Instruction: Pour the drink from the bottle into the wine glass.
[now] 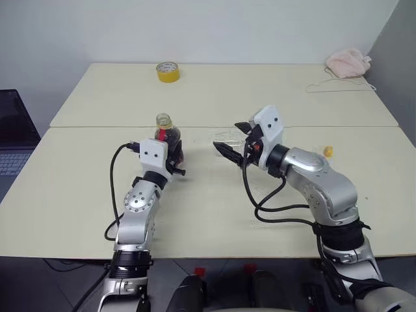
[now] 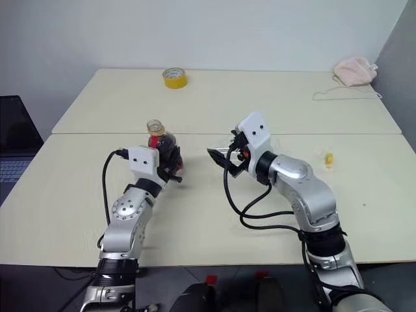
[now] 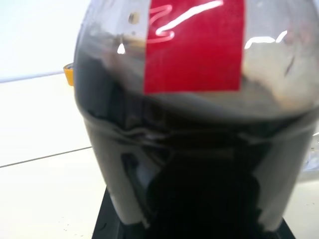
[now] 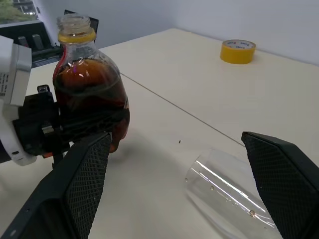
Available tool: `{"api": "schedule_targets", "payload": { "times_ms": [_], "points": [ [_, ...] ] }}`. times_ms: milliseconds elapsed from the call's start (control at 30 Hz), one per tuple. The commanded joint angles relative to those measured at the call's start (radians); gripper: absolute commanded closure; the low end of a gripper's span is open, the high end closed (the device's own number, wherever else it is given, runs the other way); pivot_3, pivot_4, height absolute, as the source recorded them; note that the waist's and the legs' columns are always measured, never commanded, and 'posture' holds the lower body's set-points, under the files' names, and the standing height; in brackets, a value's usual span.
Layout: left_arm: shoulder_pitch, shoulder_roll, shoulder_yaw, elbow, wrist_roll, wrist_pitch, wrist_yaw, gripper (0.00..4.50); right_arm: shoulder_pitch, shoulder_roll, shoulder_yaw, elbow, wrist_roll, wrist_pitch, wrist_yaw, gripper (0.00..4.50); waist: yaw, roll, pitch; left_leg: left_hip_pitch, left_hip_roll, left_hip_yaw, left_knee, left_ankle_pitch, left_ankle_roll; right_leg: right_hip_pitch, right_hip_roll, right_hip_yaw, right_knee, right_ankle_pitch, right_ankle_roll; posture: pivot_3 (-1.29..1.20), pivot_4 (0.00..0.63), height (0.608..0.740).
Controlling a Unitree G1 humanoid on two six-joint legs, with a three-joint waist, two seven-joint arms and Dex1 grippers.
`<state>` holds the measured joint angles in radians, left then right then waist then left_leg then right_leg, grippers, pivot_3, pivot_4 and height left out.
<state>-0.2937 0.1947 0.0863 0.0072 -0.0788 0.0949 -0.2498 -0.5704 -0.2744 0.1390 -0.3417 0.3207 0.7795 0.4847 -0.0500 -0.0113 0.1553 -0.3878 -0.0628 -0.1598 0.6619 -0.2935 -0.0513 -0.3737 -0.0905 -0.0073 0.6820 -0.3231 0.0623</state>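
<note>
My left gripper [image 1: 174,158] is shut on the lower body of the bottle [image 1: 168,133], holding it upright just above the table. The bottle's mouth [image 4: 75,22] is uncapped, with a yellow ring below it. The dark brown drink [image 4: 89,94] fills most of the bottle and ends below the red label [image 3: 194,45]. The wine glass [image 4: 227,189] lies on its side on the table, and its stem is hidden. My right gripper [image 1: 234,138] is open just above the glass, with its black fingers [image 4: 79,184] spread wide to either side of the bowl and not touching it.
A small yellow cap [image 1: 328,151] lies on the table [image 1: 208,214] to the right of my right arm. At the far side sit a yellow tape roll [image 1: 168,71], a pink cloth [image 1: 348,63] and a wire hanger [image 1: 338,86]. A laptop [image 1: 13,130] stands off the left edge.
</note>
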Motion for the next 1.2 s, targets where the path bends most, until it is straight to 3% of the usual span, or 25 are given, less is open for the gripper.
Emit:
{"api": "schedule_targets", "payload": {
  "times_ms": [33,333,500,800,1200],
  "points": [
    [-0.009,0.020,0.030,-0.025,-0.020,-0.053,-0.002,3.53,0.034,-0.041,-0.041,-0.069,0.043,-0.041,0.057,0.04,0.001,0.000,0.000,0.000,0.000,0.000,0.000,0.000,0.000,0.000,0.000,0.000,0.000,0.000,0.000,0.00,0.150,0.740],
    [-0.012,0.031,0.112,0.021,-0.097,-0.062,-0.006,3.53,0.164,-0.153,-0.069,-0.199,0.162,-0.062,0.198,0.04,0.006,0.000,0.000,0.000,0.000,0.000,0.000,0.000,0.000,0.001,0.000,-0.001,0.000,0.000,0.000,0.00,0.150,0.740],
    [-0.027,0.040,0.143,0.061,-0.128,-0.070,-0.010,3.53,0.195,-0.199,-0.054,-0.202,0.144,-0.100,0.209,0.04,0.011,0.000,0.000,0.000,0.000,0.000,0.001,0.000,0.000,0.001,0.000,-0.001,0.000,0.000,0.000,0.00,0.150,0.740],
    [-0.078,0.079,0.175,0.229,-0.156,-0.156,-0.075,3.53,0.144,-0.151,0.008,-0.186,0.116,-0.113,0.158,0.04,0.016,-0.001,0.000,0.000,0.000,0.000,0.001,0.000,0.000,0.001,0.000,-0.001,-0.001,0.000,0.000,0.00,0.150,0.740],
    [-0.268,0.114,0.175,0.586,-0.133,-0.328,-0.105,3.53,0.086,-0.125,0.100,-0.142,0.070,-0.096,0.139,0.04,0.017,-0.001,0.000,0.000,0.000,-0.001,0.001,0.000,0.000,0.001,0.000,-0.001,-0.001,0.000,0.000,0.00,0.150,0.740]
  ]
}}
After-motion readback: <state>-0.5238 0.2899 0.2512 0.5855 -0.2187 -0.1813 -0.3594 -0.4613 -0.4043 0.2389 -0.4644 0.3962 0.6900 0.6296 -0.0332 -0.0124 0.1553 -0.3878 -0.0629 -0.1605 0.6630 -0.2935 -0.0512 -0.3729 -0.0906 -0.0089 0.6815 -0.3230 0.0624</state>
